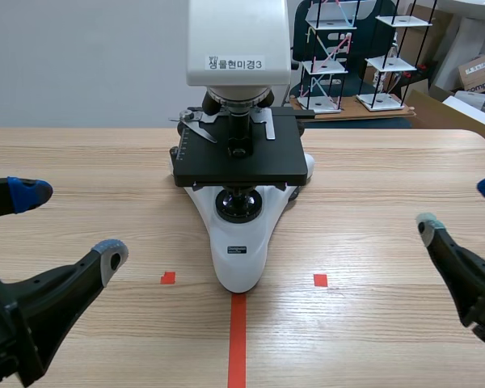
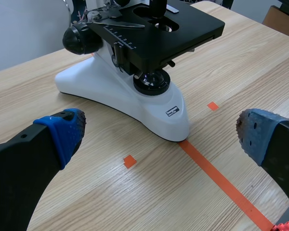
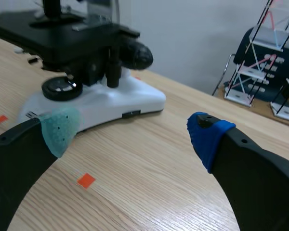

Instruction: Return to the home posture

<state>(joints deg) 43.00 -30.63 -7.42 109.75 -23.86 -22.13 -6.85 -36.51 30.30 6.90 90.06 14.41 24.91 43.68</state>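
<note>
Microscope (image 1: 241,250), one only, on a pale, matt, wood-grained table (image 1: 388,339), midway between the left and right edges and well back from the near edge. Glossy white moulded base (image 1: 241,263), broad at the back and narrowing to a rounded nose toward the near edge; flat, square, matt black stage (image 1: 238,158) above it; one round black lens ring (image 1: 241,204) under the stage; boxy white head (image 1: 238,40) on top, with a printed label; one round, shiny black knob (image 2: 79,38) at the side. Two grippers, each with thick, smooth black fingers. Left gripper (image 1: 73,222) low over the near left corner, spread wide, gripping nothing, well apart from the microscope; two soft dotted pads on it, one bright blue pad (image 2: 67,132) and one grey-blue pad (image 2: 255,134). Right gripper (image 1: 459,208) low by the right edge, likewise spread wide with nothing between the fingers; two dotted pads here too, one pale green pad (image 3: 60,127) and one deep blue pad (image 3: 207,137). Three orange-red tape marks flat on the wood: one long strip (image 1: 238,339) from the base's nose toward the near edge, one small left square (image 1: 168,278) just left of the nose, one small right square (image 1: 320,280) just right of the nose.
</note>
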